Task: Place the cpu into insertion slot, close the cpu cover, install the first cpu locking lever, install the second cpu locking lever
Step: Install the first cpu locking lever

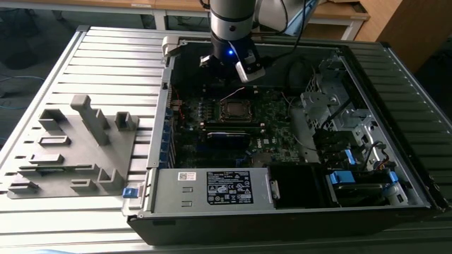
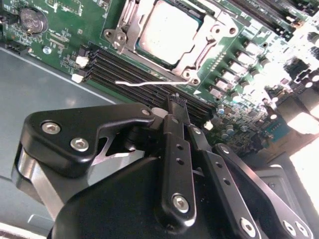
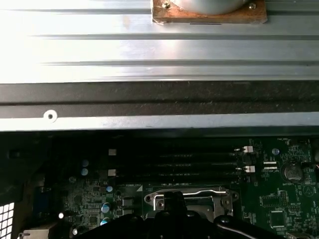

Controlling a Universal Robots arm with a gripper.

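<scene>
Second wrist view: cpu (image 2: 167,32) is seen seated in insertion slot (image 2: 215,26), cpu cover (image 2: 198,49) apparently lowered around it. Gripper (image 2: 178,105) jaws are pressed together, empty. Thin locking lever (image 2: 142,83) is laid crosswise between tips and socket.

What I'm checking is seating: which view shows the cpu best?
The second wrist view: the cpu is close and bright. The exterior view shows it tiny; in the first wrist view the gripper blocks it.

harsh glare washes out the cpu (image 2: 167,30) and table (image 3: 99,50), while inside the case (image 1: 194,66) stays dim.
</scene>
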